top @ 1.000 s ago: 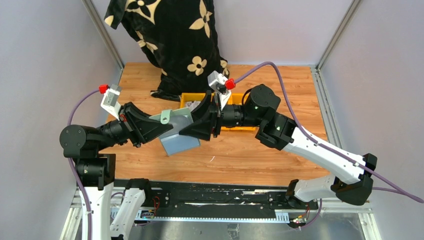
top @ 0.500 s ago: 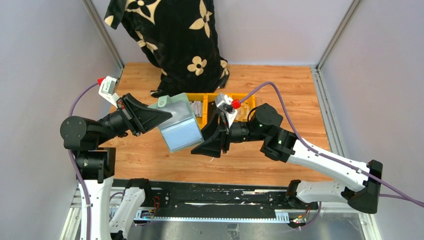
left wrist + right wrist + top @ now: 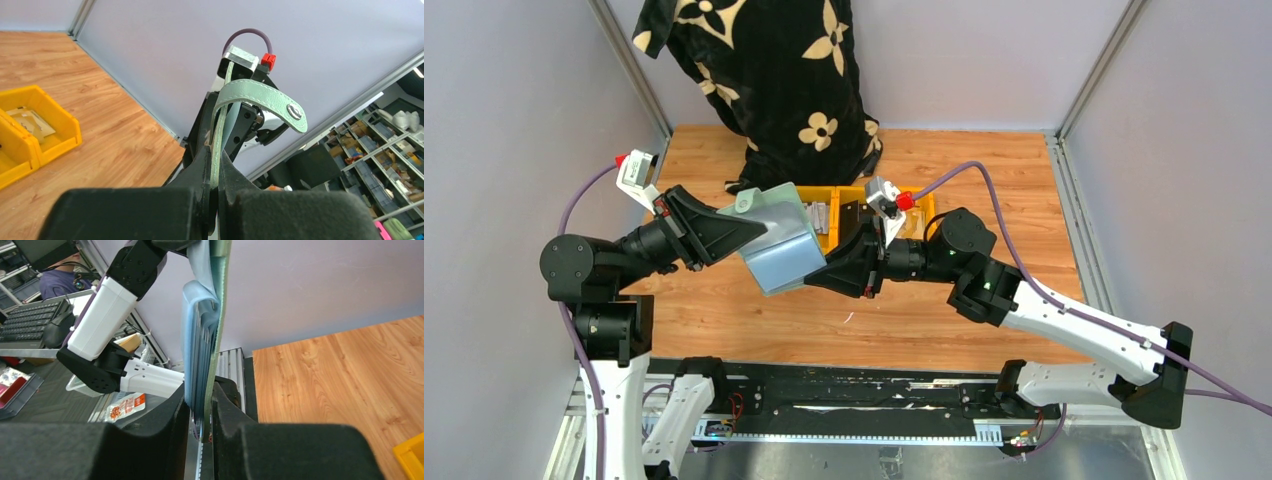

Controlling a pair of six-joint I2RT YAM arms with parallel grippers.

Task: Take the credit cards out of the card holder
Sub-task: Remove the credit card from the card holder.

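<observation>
The sage-green card holder (image 3: 779,255) hangs open above the table, its pale blue inside facing up, between my two grippers. My left gripper (image 3: 759,231) is shut on its upper left edge; in the left wrist view the green edge (image 3: 216,145) runs between the jaws of that gripper (image 3: 215,170) and the snap tab (image 3: 267,97) curls above. My right gripper (image 3: 817,275) is closing on the lower right edge; in the right wrist view its jaws (image 3: 202,412) are around the blue pocket layers (image 3: 200,345). A tan credit card (image 3: 31,122) lies in a yellow bin. Any cards inside the pockets are hidden.
Two yellow bins (image 3: 864,189) stand side by side behind the holder, partly hidden by the right arm; one shows in the left wrist view (image 3: 55,117). A black cloth with pale flowers (image 3: 774,80) hangs at the back. Wood tabletop (image 3: 984,180) lies to the right.
The left gripper lifted and tilted the card holder up. The right gripper left the bins, swung down to the holder's lower right edge and is closing on it.
</observation>
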